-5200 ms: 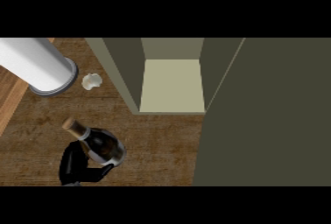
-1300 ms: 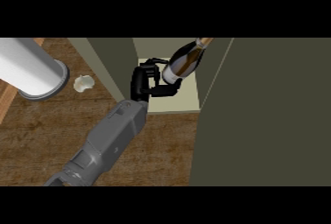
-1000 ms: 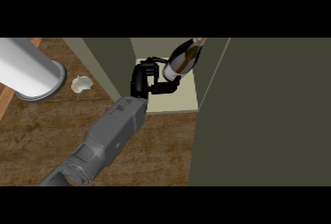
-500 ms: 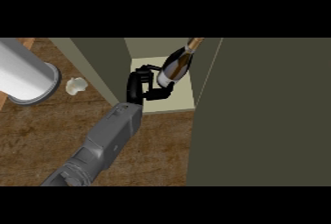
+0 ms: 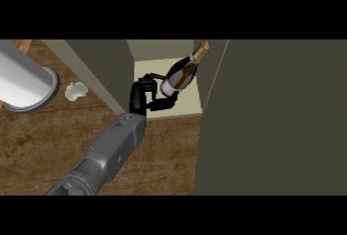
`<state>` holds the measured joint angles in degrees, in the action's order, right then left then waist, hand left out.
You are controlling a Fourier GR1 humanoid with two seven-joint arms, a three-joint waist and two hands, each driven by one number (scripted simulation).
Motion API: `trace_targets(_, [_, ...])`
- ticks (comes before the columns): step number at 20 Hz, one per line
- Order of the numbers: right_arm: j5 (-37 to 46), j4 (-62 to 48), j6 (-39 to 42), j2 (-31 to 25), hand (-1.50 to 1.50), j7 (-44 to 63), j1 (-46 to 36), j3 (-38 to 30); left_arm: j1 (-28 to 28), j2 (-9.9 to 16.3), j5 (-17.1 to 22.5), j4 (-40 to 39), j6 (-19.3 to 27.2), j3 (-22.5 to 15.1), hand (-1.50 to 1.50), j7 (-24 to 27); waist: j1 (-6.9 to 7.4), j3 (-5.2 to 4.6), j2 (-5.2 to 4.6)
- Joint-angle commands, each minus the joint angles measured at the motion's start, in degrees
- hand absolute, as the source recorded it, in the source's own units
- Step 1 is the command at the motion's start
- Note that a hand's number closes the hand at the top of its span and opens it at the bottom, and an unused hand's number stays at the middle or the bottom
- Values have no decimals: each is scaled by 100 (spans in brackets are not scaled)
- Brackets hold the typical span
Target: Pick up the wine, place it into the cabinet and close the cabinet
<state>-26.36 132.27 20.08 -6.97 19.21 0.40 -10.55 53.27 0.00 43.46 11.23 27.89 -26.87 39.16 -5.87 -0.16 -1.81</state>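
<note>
Wine bottle sits tilted inside the open cabinet, neck and foil top pointing up and away from my robot hand, base end nearest it. I judge it glass, so stiff, fairly heavy for its size, slick on the label and body, and fragile if it knocks the cabinet wall. Best hold is round the wide lower body, not the thin neck; that's where I have it now. Left robot hand's fingers are curled round the bottle's lower part, thumb side partly hidden, so I can't tell how far they wrap. Bottle looks not yet stood upright on the pale cabinet floor, which lies just under and beside the hand.

Cabinet door stands open as a big dark panel to the right of the hand, close by. Wood tabletop spreads below-left, behind the forearm. Further left: a small pale object, can't tell what, and a large white cylinder beyond it. Right robot hand isn't visible.
</note>
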Motion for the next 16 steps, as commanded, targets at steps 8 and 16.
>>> trace_targets(8, [-102, 41, -21, -46, -150, 91, -92, 25, 450, 0, 144, -214, 10, 124, 150, 108, -68, -2, -26])
trace_targets(16, [-274, -130, 154, -122, -150, -21, -14, -125, 910, 0, 165, -472, 38, 250, 150, 12, -87, 7, -37])
